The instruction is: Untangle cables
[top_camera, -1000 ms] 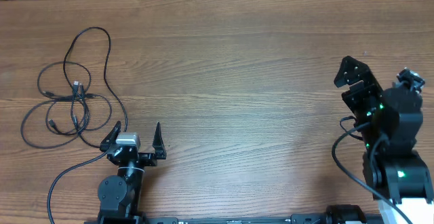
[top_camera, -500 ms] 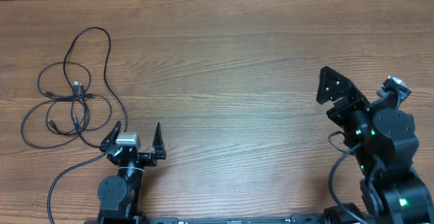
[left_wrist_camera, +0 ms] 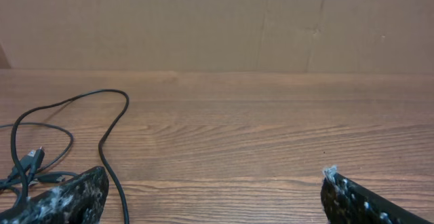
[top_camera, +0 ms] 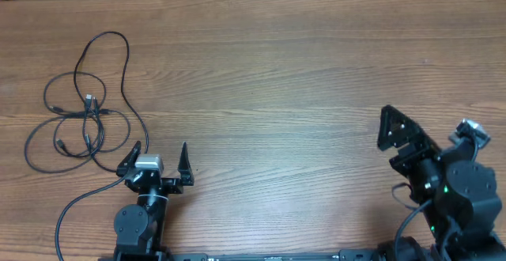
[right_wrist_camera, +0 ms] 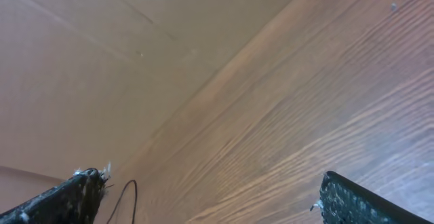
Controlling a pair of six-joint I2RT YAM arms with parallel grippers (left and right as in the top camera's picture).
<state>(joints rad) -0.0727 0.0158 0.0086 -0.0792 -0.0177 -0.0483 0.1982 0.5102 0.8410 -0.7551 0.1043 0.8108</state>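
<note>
My left fingers and right fingers gape wide, empty; the cables lie looped at the far left of the desk; pinching two crossed strands together would, I judge, tighten the tangle.

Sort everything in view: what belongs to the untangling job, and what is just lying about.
For the job: cables; left gripper, open; right gripper, open.
Just there: table; thick cord by the left arm's base; cardboard wall.
</note>
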